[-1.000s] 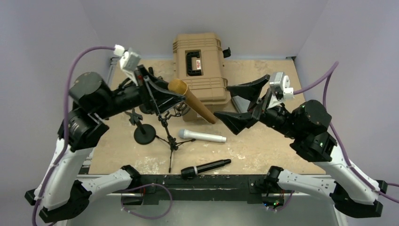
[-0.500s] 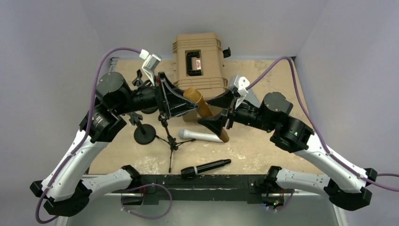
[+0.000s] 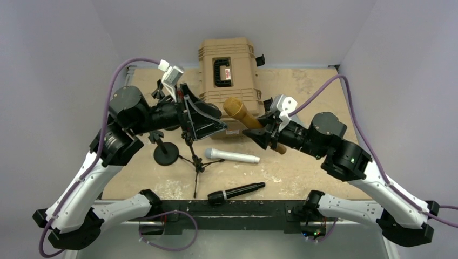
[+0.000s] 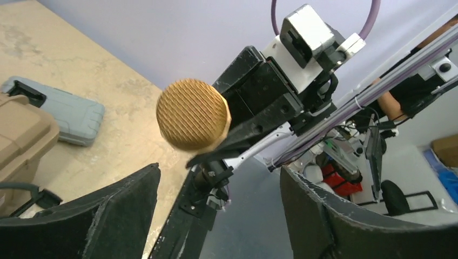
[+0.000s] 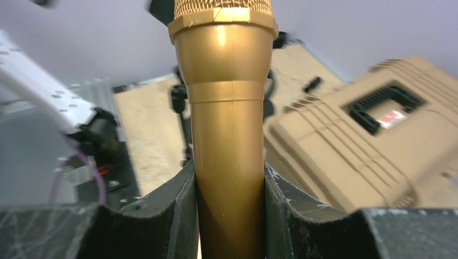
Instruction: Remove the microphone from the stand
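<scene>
The gold microphone (image 3: 246, 118) hangs in the air above the table, off the black tripod stand (image 3: 195, 162). My right gripper (image 3: 265, 136) is shut on its handle; in the right wrist view the gold body (image 5: 229, 135) is pressed between both pads, with the gripper (image 5: 229, 175) around it. My left gripper (image 3: 213, 120) stands open just left of the mesh head, apart from it. In the left wrist view the head (image 4: 193, 114) floats beyond the spread fingers of the gripper (image 4: 220, 172), with nothing between them.
A tan hard case (image 3: 229, 75) sits at the back. A white microphone (image 3: 232, 156) and a black microphone (image 3: 236, 192) lie on the table in front. A round-base stand (image 3: 166, 154) stands left of the tripod. A grey case (image 4: 59, 110) lies on the table.
My right gripper came in from the right and shut on the gold microphone's handle. My left gripper opened and let go; the microphone has shifted right, away from it.
</scene>
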Robot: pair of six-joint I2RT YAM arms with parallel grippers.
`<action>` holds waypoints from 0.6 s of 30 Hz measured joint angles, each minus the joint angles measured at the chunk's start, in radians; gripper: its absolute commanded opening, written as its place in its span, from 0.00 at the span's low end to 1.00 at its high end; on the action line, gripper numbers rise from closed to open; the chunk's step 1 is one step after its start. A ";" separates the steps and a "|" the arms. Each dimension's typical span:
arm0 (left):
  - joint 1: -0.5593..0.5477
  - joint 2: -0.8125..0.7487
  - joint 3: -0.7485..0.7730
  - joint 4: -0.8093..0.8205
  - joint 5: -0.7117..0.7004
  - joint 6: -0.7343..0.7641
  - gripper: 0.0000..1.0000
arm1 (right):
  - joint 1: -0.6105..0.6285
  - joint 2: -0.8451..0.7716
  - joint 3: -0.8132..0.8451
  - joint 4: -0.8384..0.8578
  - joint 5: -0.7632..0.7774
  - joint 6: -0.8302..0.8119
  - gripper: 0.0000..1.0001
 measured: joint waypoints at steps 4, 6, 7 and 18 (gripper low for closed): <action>-0.001 -0.077 0.005 -0.092 -0.098 0.095 0.87 | -0.009 -0.037 -0.001 -0.097 0.119 -0.109 0.00; -0.001 -0.142 0.011 -0.155 -0.193 0.154 0.88 | -0.009 -0.038 -0.001 -0.165 0.169 -0.173 0.00; -0.001 -0.164 0.011 -0.173 -0.228 0.167 0.89 | -0.009 -0.035 -0.001 -0.190 0.183 -0.193 0.00; 0.000 -0.431 -0.061 -0.294 -0.695 0.254 0.91 | 0.003 0.086 -0.163 -0.422 0.163 -0.436 0.00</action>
